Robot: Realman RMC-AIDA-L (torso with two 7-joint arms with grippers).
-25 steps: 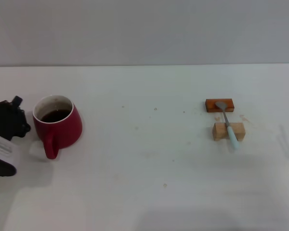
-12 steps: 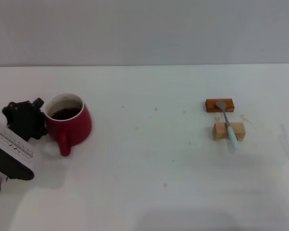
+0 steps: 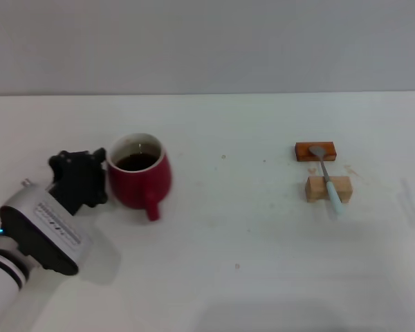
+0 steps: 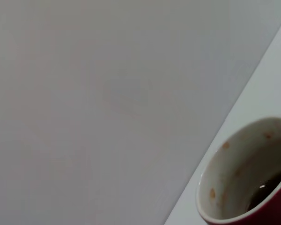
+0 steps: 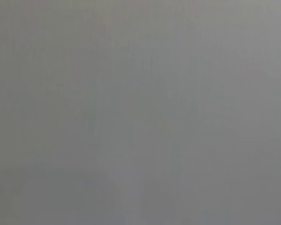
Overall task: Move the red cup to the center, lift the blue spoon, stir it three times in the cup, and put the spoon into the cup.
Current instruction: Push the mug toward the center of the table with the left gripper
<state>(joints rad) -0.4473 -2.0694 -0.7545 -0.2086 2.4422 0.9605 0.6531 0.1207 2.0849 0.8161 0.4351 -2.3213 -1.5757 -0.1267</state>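
The red cup (image 3: 138, 181) stands left of the table's middle with dark liquid inside and its handle turned toward me. Its white inside and rim also show in the left wrist view (image 4: 246, 178). My left gripper (image 3: 97, 176) is a black head pressed against the cup's left side, with its arm coming from the lower left. The blue spoon (image 3: 326, 176) lies at the right, its metal bowl on an orange-brown block (image 3: 315, 151) and its pale blue handle across a pale wooden block (image 3: 328, 188). My right gripper is out of view.
The white table (image 3: 235, 235) runs back to a grey wall. Bare tabletop lies between the cup and the two blocks. The right wrist view shows only plain grey.
The left gripper has moved right, and the red cup has gone with it, from near the left edge toward the middle. The spoon and blocks have not moved.
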